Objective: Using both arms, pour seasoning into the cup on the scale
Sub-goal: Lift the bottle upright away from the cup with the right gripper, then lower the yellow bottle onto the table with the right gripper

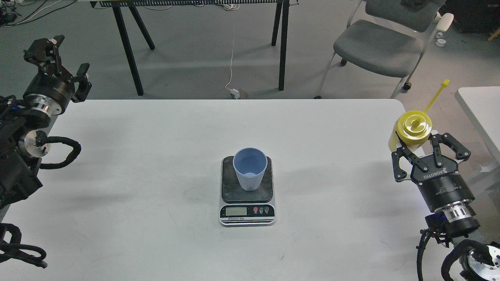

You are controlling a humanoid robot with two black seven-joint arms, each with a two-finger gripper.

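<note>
The light-blue ribbed cup (250, 173) stands upright on the dark plate of the scale (247, 213) at the table's middle. The yellow seasoning bottle (413, 128) is upright at the table's right edge, seen from above, its cap stick pointing up and right. My right gripper (416, 143) is shut on the bottle's body just below its top. My left gripper (58, 58) is open and empty, raised over the table's far left corner, far from the cup.
The white table (156, 156) holds only the scale and cup. A grey chair (377, 43) stands behind the right corner. A second white table (482, 103) is at the far right. Black table legs (127, 47) stand behind.
</note>
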